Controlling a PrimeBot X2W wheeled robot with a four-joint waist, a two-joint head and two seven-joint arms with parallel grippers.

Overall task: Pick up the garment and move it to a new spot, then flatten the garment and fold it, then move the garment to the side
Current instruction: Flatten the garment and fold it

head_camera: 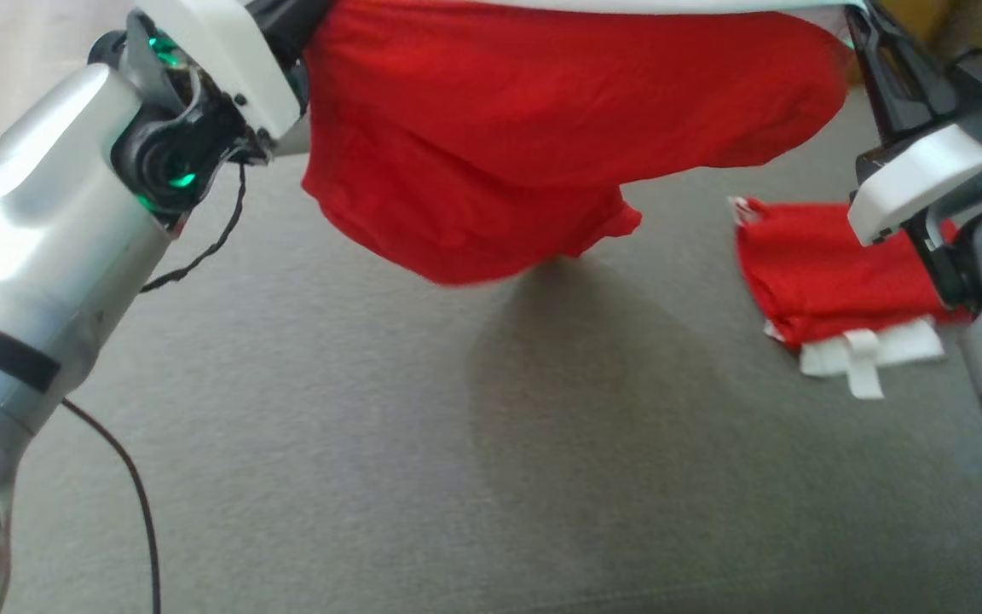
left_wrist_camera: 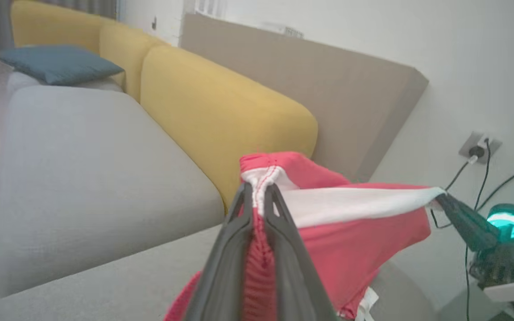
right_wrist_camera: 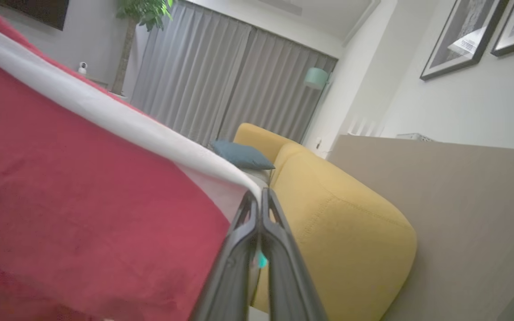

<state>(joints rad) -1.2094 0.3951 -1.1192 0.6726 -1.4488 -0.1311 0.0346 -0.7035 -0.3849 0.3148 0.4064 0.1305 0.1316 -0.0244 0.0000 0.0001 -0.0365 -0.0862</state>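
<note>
The left gripper (left_wrist_camera: 259, 191) clamps one end of the white waistband (left_wrist_camera: 350, 205) of the red fabric garment (head_camera: 542, 128), which hangs above the grey fabric surface (head_camera: 329, 443). The right gripper (right_wrist_camera: 258, 198) clamps the opposite end. A folded red cloth (head_camera: 823, 273) lies on the surface at right.

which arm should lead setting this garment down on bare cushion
Left, likely: left fingers and right fingers both pinch the garment, but bare cushion lies on the left, while a folded red piece sits below the right.
</note>
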